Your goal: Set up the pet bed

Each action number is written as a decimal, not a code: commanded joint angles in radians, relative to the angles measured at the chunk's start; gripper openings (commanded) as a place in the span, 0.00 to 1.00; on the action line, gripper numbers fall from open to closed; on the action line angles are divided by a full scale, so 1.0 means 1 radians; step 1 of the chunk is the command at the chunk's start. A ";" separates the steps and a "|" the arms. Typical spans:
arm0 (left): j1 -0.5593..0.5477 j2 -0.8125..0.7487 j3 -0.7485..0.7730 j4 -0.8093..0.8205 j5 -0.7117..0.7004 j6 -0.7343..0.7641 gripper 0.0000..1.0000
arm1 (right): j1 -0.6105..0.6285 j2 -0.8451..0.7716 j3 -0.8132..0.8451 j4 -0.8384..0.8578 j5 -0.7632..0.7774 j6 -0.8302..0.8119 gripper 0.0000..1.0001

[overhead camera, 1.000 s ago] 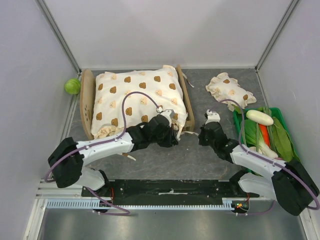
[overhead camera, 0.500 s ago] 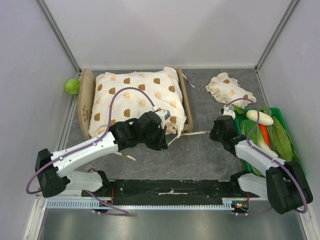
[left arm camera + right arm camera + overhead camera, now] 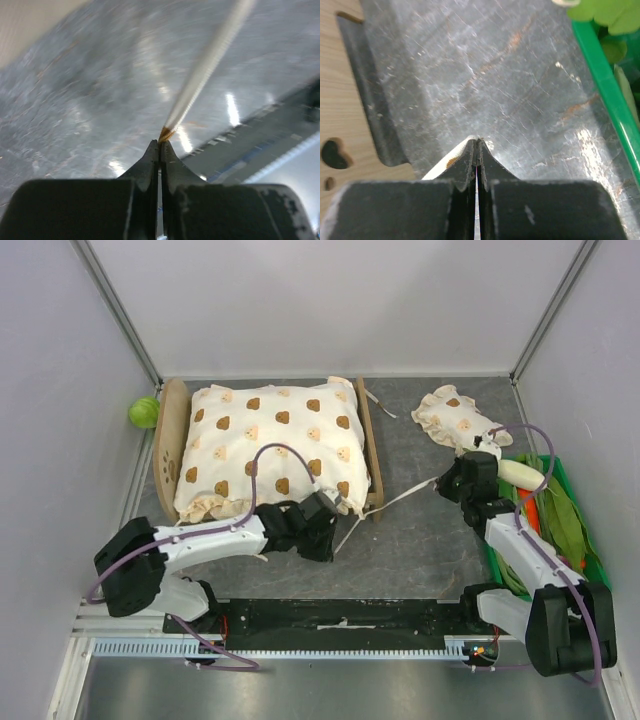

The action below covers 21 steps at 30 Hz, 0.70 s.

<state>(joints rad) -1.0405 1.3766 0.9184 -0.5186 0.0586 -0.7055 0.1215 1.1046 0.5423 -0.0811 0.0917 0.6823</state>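
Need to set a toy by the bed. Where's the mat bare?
Bare: between the pet bed rail and the small pillow, and the near strip between the arms. Crowded: a taut tie spans bed corner to right gripper; vegetable tray fills the right.

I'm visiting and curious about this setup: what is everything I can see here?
Light-wood pet bed: one, tan, left side.
Cream bear-print cushion: one, lying on the bed.
Cream cushion ties: two, stretched from the bed's near corner.
Small frilled bear-print pillow: one, cream, far right.
Round ball: one, green, far left.
Plastic tray: one, green, right edge, holding vegetables.
Left gripper: one, black, shut on a tie.
Right gripper: one, black, shut on a tie.
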 commanded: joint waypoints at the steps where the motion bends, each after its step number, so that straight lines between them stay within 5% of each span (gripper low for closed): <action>1: -0.004 0.065 -0.222 0.166 -0.133 -0.219 0.02 | -0.028 -0.045 0.116 0.004 -0.032 0.017 0.00; 11: -0.004 0.194 -0.213 0.145 -0.285 -0.279 0.02 | -0.085 -0.017 0.304 -0.040 -0.046 0.005 0.00; 18: -0.019 0.061 -0.125 0.010 -0.518 -0.259 0.02 | -0.086 -0.014 0.438 -0.043 -0.228 0.008 0.00; 21: -0.026 -0.009 -0.121 -0.044 -0.615 -0.256 0.02 | -0.086 -0.044 0.411 -0.083 -0.189 0.003 0.00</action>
<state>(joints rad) -1.0561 1.4685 0.7792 -0.3805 -0.3618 -0.9287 0.0528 1.1072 0.9230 -0.1921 -0.1074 0.6910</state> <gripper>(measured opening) 0.033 0.004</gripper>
